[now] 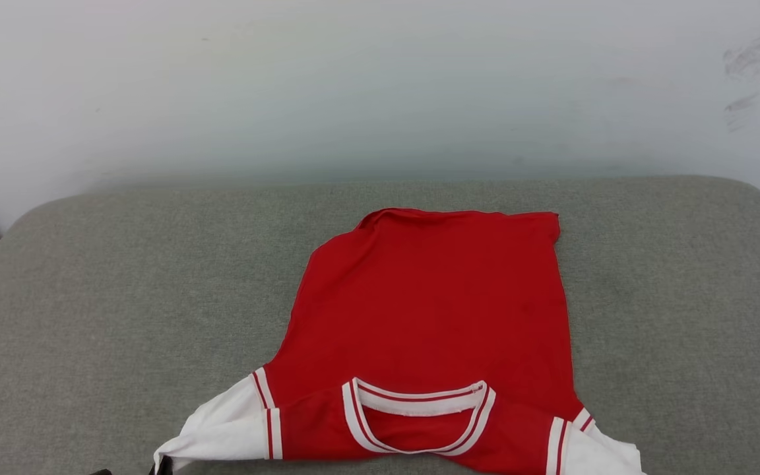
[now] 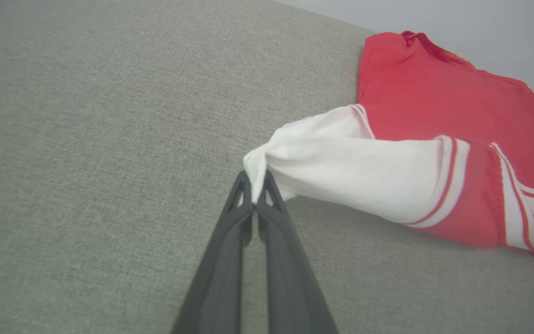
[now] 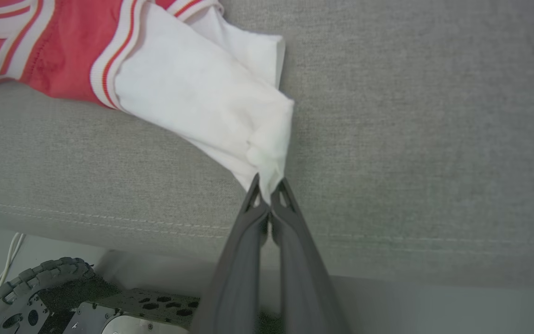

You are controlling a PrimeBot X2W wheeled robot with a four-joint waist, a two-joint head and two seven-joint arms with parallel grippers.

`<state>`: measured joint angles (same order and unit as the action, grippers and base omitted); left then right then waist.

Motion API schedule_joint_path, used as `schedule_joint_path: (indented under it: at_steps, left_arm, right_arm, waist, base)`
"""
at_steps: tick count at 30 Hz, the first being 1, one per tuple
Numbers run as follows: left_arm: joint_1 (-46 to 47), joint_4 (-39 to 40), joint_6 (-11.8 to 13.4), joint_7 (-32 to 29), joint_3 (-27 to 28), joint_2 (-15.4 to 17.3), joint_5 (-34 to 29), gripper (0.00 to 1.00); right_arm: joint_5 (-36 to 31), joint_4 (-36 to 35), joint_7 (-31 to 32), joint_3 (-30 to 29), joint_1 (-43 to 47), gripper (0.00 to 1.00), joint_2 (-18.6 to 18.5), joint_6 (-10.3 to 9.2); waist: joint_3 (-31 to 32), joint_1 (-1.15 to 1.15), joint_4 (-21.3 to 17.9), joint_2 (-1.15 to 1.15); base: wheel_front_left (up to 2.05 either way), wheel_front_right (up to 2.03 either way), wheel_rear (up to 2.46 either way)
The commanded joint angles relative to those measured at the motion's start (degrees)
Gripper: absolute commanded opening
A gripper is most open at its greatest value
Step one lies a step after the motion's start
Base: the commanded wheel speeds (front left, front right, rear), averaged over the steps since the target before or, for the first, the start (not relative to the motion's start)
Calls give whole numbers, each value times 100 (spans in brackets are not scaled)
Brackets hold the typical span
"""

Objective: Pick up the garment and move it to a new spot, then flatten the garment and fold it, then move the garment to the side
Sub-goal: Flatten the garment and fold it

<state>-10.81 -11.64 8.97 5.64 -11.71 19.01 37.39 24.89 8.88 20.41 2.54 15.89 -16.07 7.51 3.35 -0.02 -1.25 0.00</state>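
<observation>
Left gripper (image 2: 254,188) was pinched shut on the tip of the white left sleeve (image 2: 341,162), and right gripper (image 3: 269,192) was clamped on the right sleeve (image 3: 193,97) tip. The shirt (image 1: 433,297) lay plain red side up on the grey cushion (image 1: 90,297), collar nearest the robot. It looked light, soft and floppy. The sleeve ends seemed fair holds, though thin cloth could slip.

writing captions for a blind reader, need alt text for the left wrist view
The left tool, shut, pinches the tip of the white sleeve of the red garment over a grey fabric cushion. The garment's red body lies at the upper right.
</observation>
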Motion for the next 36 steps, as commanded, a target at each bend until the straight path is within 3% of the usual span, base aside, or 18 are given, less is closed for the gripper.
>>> schedule_joint_path:
  at_steps: [1,3,11,18,29,36]
  left_arm:
    - [-89,153,88,-8,37,37,-54,0]
    - [-145,333,166,-9,31,42,-90,0]
    - [115,1018,311,-37,-121,70,-315,0]
    - [484,1575,355,-39,-254,11,-482,0]
    - [1374,2059,175,83,-557,-71,-795,0]
    - [1831,2190,11,221,-712,-164,-885,0]
  right_arm:
    - [-64,-142,109,-123,137,33,96,-4]
    - [-154,-308,176,-298,222,100,179,-4]
    - [-294,-748,-53,-980,-461,100,421,-3]
    - [-264,-39,-289,-1542,-2310,100,509,-3]
    - [-275,1852,878,-1698,-5112,100,2,-3]
    - [-580,2585,1900,-1572,-6478,100,-196,-3]
  waist:
    - [-24,2,27,0]
    - [-64,2,76,0]
    - [-312,2,287,0]
    - [-998,2,459,0]
    - [-2205,2,948,0]
    - [-2940,2,1226,0]
  base:
    - [0,0,0]
    - [0,0,0]
    - [0,0,0]
    - [0,0,0]
    - [0,0,0]
    - [0,0,0]
